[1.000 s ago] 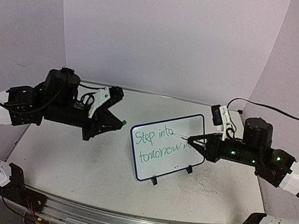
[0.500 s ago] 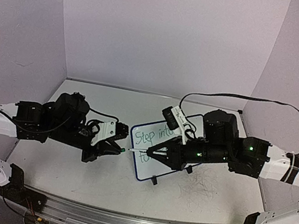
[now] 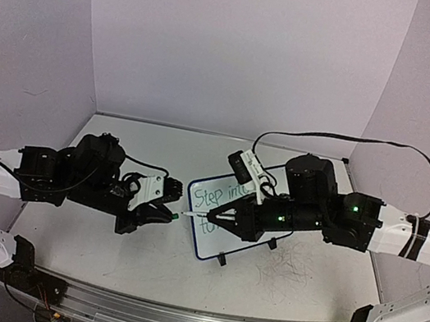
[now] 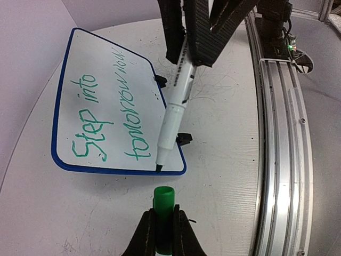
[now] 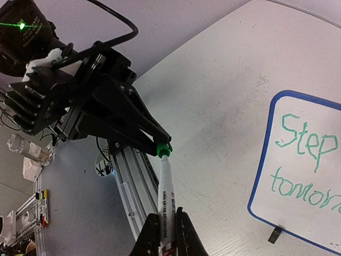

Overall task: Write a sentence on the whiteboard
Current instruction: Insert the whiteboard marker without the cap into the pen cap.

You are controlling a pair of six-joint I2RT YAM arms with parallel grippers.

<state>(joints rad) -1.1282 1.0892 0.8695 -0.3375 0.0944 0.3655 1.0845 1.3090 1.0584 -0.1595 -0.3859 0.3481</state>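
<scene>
The whiteboard (image 3: pixel 213 242) stands on its black feet at mid-table, its right part hidden behind my right arm. It also shows in the left wrist view (image 4: pixel 114 90) and the right wrist view (image 5: pixel 272 160). The sentence (image 4: pixel 90 114) in green reads "Step into tomorrow now". My left gripper (image 4: pixel 163 214) is shut on a green marker cap (image 4: pixel 163 202), left of the board (image 3: pixel 175 217). My right gripper (image 5: pixel 166 216) is shut on the white marker (image 5: pixel 166 192). The marker's tip (image 4: pixel 159 168) points at the cap's open mouth, a short gap away.
Aluminium rails (image 3: pixel 170 318) run along the table's near edge, also seen in the left wrist view (image 4: pixel 277 133). Faint grey scribbles (image 3: pixel 286 269) mark the tabletop right of the board. A black cable (image 3: pixel 344 139) arcs above my right arm. Purple walls enclose the table.
My right arm has swung left from the board's right side, carrying the marker across the board. My left gripper has come down and right with the cap. Tip and cap now almost meet.
</scene>
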